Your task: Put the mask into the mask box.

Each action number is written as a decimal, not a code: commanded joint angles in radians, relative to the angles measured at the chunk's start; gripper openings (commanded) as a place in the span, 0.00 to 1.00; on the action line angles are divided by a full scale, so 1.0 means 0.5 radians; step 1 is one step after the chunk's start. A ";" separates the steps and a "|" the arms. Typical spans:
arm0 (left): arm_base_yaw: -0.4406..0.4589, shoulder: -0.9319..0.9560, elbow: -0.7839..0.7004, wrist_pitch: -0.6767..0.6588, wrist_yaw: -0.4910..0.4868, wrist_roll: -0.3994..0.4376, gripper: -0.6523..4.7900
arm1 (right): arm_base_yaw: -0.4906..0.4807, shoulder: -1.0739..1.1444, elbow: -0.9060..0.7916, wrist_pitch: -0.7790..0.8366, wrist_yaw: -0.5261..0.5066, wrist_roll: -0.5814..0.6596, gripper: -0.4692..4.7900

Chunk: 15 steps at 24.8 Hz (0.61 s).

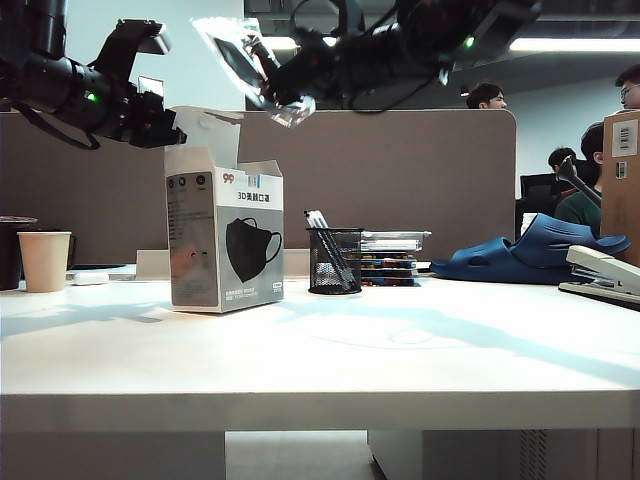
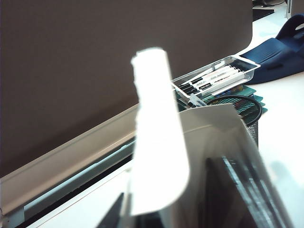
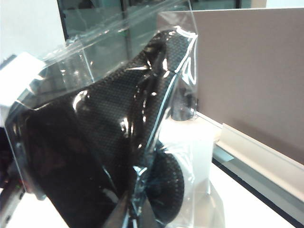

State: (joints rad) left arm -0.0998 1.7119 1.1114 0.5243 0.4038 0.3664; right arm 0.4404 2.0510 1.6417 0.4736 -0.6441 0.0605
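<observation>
The mask box (image 1: 225,250) stands upright on the left of the table with its top flaps (image 1: 205,128) open. My left gripper (image 1: 165,125) is at the box's top on its left, shut on the white flap (image 2: 154,142); in the left wrist view the flap runs down between the dark fingers of the left gripper (image 2: 137,218). The mask (image 1: 245,55), black in a clear crinkly wrapper, hangs in the air above and just right of the box. My right gripper (image 1: 285,85) is shut on its wrapper. The mask (image 3: 118,123) fills the right wrist view above the right gripper (image 3: 137,209).
A black mesh pen cup (image 1: 334,260) stands just right of the box, with a stack of marker trays (image 1: 393,255) behind it. A blue clog (image 1: 530,255) and a stapler (image 1: 605,275) lie at the right, a paper cup (image 1: 45,260) at the far left. A brown partition (image 1: 400,170) backs the table.
</observation>
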 commanded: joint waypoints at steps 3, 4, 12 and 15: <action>0.002 -0.007 0.013 0.055 0.010 0.000 0.11 | 0.035 0.154 0.013 0.455 0.089 0.095 0.07; 0.002 -0.007 0.013 0.053 0.015 -0.001 0.11 | 0.041 0.179 0.013 0.529 0.106 0.096 0.07; 0.002 -0.007 0.013 0.049 0.279 -0.236 0.11 | 0.088 0.244 0.014 0.741 0.330 0.196 0.07; 0.002 -0.007 0.013 0.056 0.280 -0.522 0.11 | 0.105 0.244 0.014 0.737 0.352 0.197 0.07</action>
State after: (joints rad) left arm -0.0998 1.7115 1.1122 0.5423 0.5335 0.1860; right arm 0.4885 2.1788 1.6421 0.8249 -0.4698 0.1543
